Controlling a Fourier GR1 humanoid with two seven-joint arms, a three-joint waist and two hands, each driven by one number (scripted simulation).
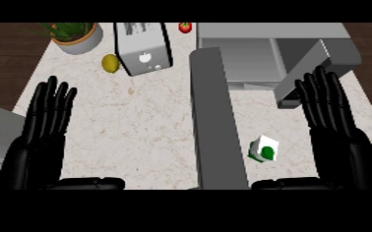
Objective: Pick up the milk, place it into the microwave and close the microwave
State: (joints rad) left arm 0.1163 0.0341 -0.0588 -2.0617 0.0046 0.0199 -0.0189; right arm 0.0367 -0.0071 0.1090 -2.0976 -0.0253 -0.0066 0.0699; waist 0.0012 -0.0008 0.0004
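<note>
A small white and green milk carton [263, 149] stands on the marble counter [138, 128], just right of the microwave's open grey door [216, 123]. The grey microwave [272, 54] sits at the back right with its cavity open toward me. My right hand [328, 109] is open, fingers straight and pointing up, to the right of the carton and apart from it. My left hand [45, 115] is open at the left edge, fingers up, resting.
A silver toaster [143, 46] stands at the back centre. Beside it lie a yellow lemon [109, 63] and a potted plant [74, 35] at the back left. A red tomato [185, 27] sits to the right of the toaster.
</note>
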